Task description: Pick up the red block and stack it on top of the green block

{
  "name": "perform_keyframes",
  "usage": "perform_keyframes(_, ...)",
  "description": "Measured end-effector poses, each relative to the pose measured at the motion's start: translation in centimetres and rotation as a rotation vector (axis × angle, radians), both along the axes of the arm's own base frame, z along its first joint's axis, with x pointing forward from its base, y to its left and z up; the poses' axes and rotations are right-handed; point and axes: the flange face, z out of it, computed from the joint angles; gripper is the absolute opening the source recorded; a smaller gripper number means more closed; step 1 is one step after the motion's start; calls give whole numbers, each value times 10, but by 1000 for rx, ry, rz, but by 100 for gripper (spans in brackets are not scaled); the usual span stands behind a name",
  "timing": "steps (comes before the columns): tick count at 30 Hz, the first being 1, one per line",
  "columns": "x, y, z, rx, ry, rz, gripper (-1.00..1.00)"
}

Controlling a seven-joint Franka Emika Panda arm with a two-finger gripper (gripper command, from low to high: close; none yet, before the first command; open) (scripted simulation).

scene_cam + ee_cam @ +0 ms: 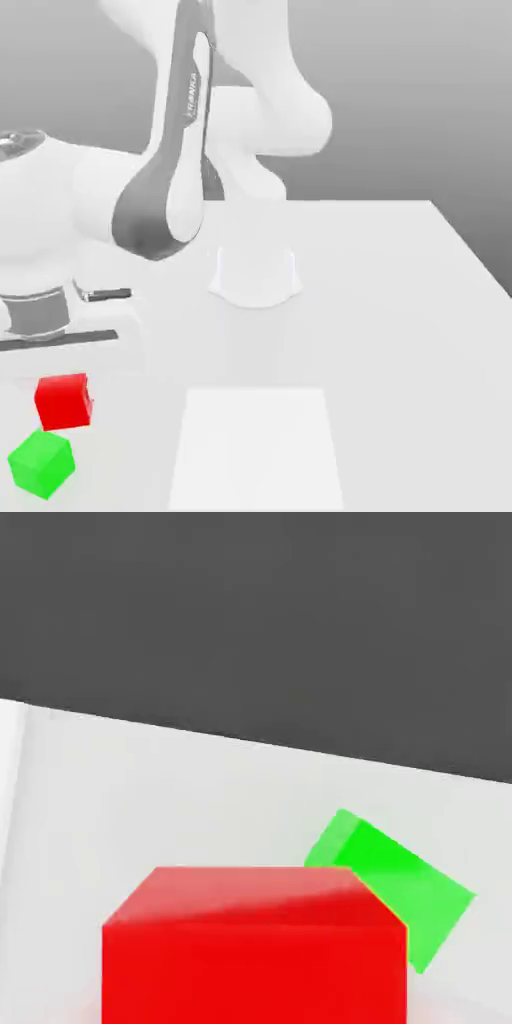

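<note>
— Hovering where, exactly?

— My claw is clenched tight on the red block (64, 400), which sits right at my hand, low at the exterior view's left, near edge of the table (400, 300).

— And the green block (42, 464)?

— Just beside it, nearer and slightly left, its corner almost meeting the red one.

— Which way does the red 1 point?

— It's a cube, no long axis; 1 flat face looks toward the near side.

I've got loads of open table (400, 330) on the exterior view's right. Near left, the red block (64, 401) crowds the green block (42, 464).
</note>
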Motion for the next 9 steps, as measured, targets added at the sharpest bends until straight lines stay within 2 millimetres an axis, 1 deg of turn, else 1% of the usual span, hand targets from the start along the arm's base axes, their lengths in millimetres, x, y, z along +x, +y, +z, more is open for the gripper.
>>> perform_keyframes(1,1,-6,-3,-2,-2,11,-100)
perform_keyframes(2,2,-9,-11,-3,-4,16,-100)
perform_keyframes(5,1,-12,-51,-4,-4,20,-100)
perform_keyframes(6,1,-12,-58,-3,-4,20,100)
perform_keyframes(9,1,-12,-58,-3,-4,20,100)
